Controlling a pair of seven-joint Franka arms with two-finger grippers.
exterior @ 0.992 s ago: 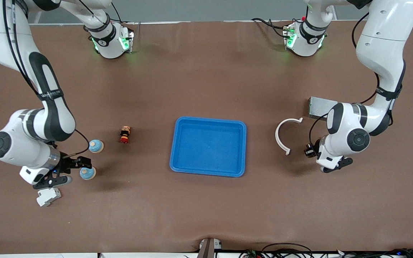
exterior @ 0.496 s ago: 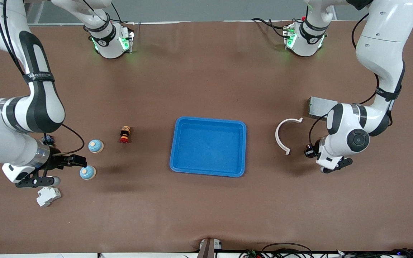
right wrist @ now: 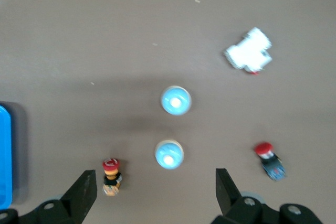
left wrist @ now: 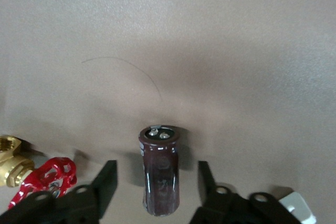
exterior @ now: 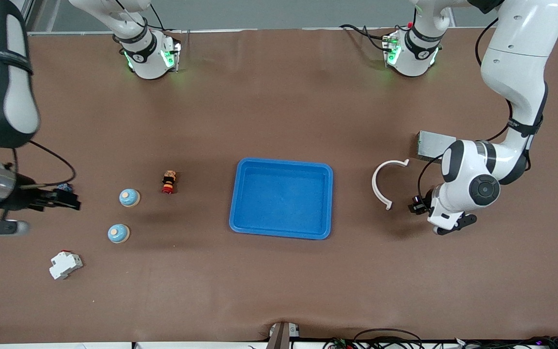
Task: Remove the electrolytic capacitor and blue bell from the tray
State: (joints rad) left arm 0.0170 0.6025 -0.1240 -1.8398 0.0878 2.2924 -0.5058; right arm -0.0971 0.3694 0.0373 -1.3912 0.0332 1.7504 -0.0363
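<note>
A dark brown capacitor (left wrist: 160,177) with two silver terminals sits between the spread fingers of my left gripper (left wrist: 156,182). The gripper is open, and a gap shows on each side of the capacitor. In the front view the left gripper (exterior: 416,206) is low by the white arc, and its hand hides the capacitor. Two blue bells (exterior: 129,197) (exterior: 118,233) stand on the table toward the right arm's end; the right wrist view shows the bells (right wrist: 176,99) (right wrist: 169,154) from above. My right gripper (exterior: 67,201) hangs open, high over that end of the table, holding nothing.
A blue tray (exterior: 327,203) lies mid-table. A white arc (exterior: 379,185) and a grey block (exterior: 429,144) lie by the left arm. A red-capped button (exterior: 168,182), a white breaker (exterior: 66,264) and a small red-and-blue part (right wrist: 270,161) lie around the bells. A brass valve (left wrist: 13,158) lies beside the capacitor.
My right gripper has drawn away from the bell nearer the camera, rising and moving toward the right arm's end of the table. The left arm has barely moved.
</note>
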